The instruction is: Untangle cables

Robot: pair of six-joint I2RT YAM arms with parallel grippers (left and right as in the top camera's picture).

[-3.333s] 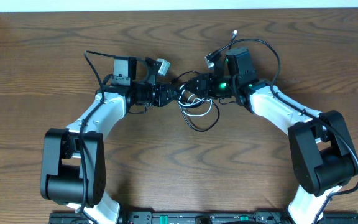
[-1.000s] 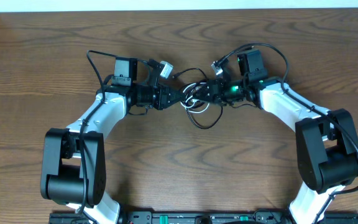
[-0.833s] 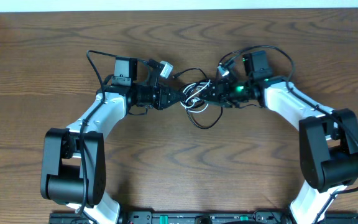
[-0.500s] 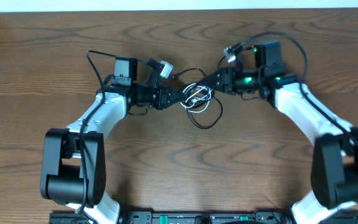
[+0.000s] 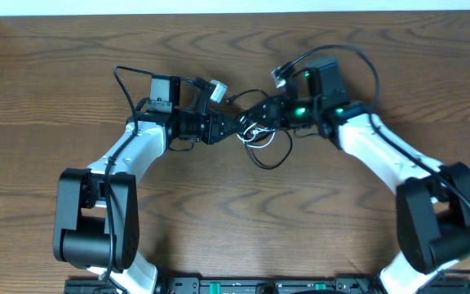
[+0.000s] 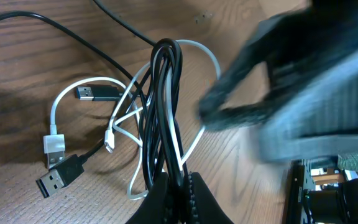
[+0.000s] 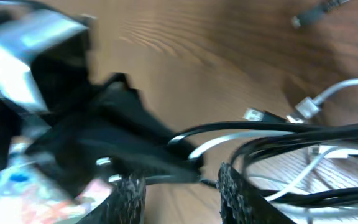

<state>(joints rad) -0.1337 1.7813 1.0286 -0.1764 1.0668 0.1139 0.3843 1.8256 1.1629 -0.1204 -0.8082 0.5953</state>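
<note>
The cables lie in a small tangle at the table's middle, between my two grippers. My left gripper is shut on a bunched loop of black cable that stands up from its jaws. A thin white cable winds through the black ones, and USB plugs lie on the wood to the left. My right gripper is open right against the tangle. Black cables run past its right finger, and one black strand crosses just ahead of its fingertips.
The wooden table stretches all round the tangle. A loose plug end lies farther off. Each arm's own thick black cable arcs above its wrist. The left arm's fingers fill the right wrist view's left side, very close.
The right gripper drew back to the right, away from the tangle, then came back left up against it and the left gripper's tips. The left arm and its grip stayed put.
</note>
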